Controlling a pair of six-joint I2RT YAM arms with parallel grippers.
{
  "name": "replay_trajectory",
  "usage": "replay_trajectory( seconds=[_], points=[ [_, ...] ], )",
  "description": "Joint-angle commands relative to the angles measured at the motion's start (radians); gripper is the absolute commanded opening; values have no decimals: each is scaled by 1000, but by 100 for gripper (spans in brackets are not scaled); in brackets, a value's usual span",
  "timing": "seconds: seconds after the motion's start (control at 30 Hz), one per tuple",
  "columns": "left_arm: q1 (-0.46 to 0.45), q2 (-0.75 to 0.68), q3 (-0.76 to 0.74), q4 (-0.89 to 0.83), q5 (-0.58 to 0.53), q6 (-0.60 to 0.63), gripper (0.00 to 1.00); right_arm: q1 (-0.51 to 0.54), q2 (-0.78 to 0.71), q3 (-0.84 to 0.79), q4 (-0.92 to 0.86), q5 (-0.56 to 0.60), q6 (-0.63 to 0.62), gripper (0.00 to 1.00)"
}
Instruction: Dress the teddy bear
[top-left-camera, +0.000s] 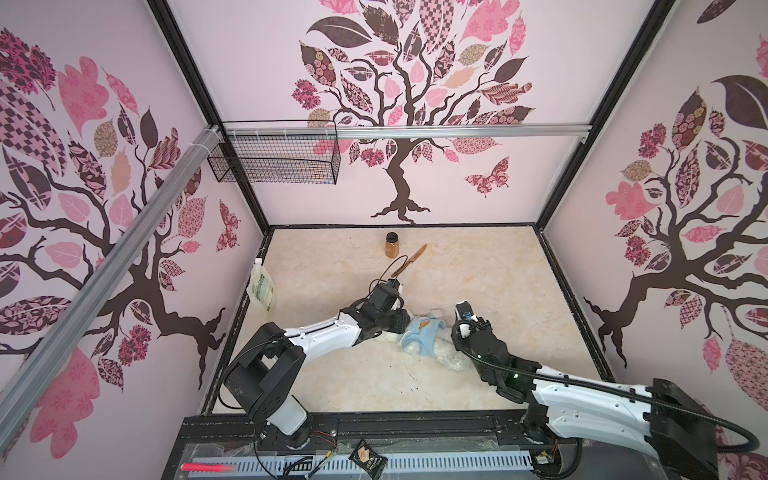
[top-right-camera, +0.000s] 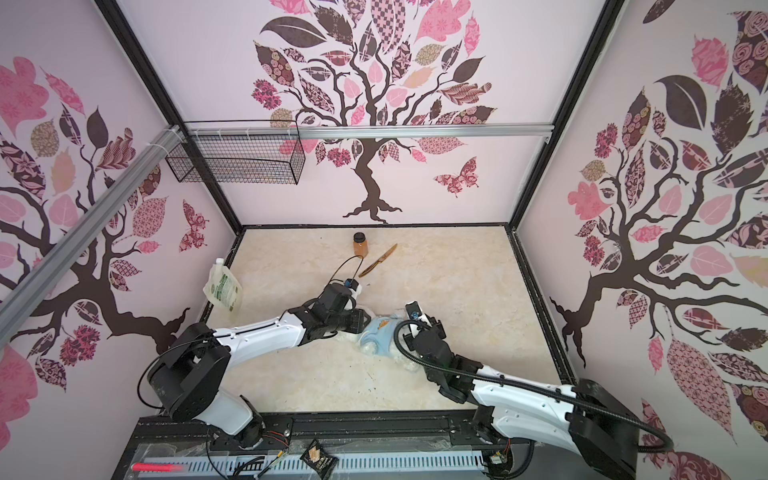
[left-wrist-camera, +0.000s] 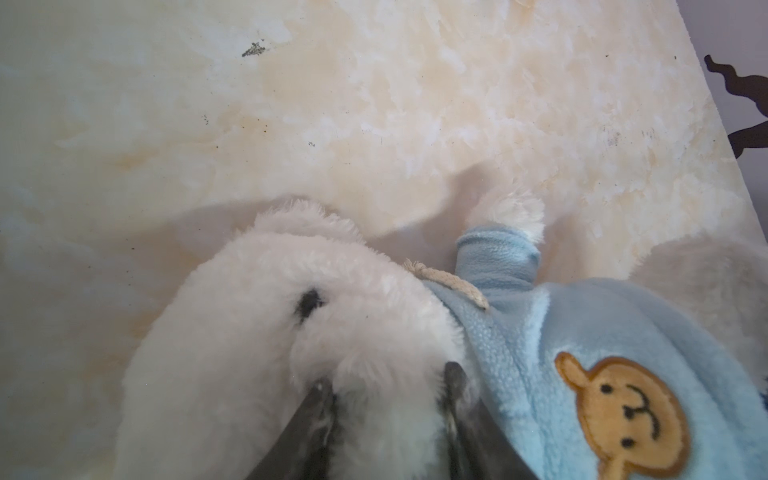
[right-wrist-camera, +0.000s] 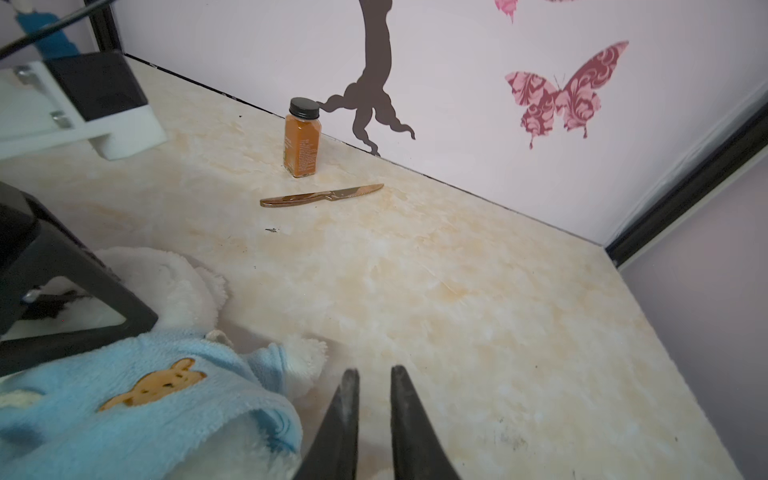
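Closest to me, on the black rail along the front edge, lie a dark snack packet (top-left-camera: 368, 459) and a red marker (top-left-camera: 208, 467). Just past them the two arms reach in over the marbled counter (top-left-camera: 498, 291).

The teddy bear (top-left-camera: 455, 359) lies face up near the middle of the counter, a little toward the front. It is between the two arms, with its head toward the left one. It wears a light blue shirt (top-left-camera: 424, 334) with a tan bear-face print (left-wrist-camera: 623, 415) on the chest, and one white paw (left-wrist-camera: 515, 208) pokes out of a sleeve.

The left hand (left-wrist-camera: 386, 374) pinches the fluffy face of the bear, with a finger sunk into the fur on either side. The right hand (right-wrist-camera: 374, 370) hovers just beside the shirted body, over bare counter. Its fingers are nearly together, with a slim gap and nothing between them.

Farther back a copper-coloured knife (top-left-camera: 411, 259) lies flat, and a spice jar (top-left-camera: 392, 245) with a black cap stands just behind it, near the back wall. A white and green pouch (top-left-camera: 262, 286) leans at the left wall. Above it, a wire basket (top-left-camera: 276, 160) hangs in the back left corner.
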Motion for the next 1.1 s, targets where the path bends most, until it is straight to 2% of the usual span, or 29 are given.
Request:
replay_trajectory(
  seconds=[0.0,0.1,0.23,0.3,0.37,0.4,0.73,0.9,1.07],
  points=[
    [3,45,-21,-145,-10,10,43,-50,-103,30,-229,-165,156,23],
    [3,44,-21,-144,-9,9,42,-97,-151,56,-302,-428,208,31],
    [1,36,-19,-147,-4,8,42,-147,-87,126,-384,-683,352,40],
    [3,30,-19,-150,-4,7,42,-227,-31,129,-334,-914,477,42],
    [2,24,-21,-150,-4,7,42,-279,26,110,-236,-1074,607,41],
    [3,22,-21,-149,-4,7,43,-285,54,110,-200,-1113,649,41],
    [1,7,-22,-148,-1,6,43,-285,226,84,27,-1187,848,40],
    [1,18,-24,-141,1,6,42,-286,275,43,229,-1172,960,40],
    [1,20,-26,-138,-1,4,42,-285,280,-24,477,-1147,1103,33]
  ],
)
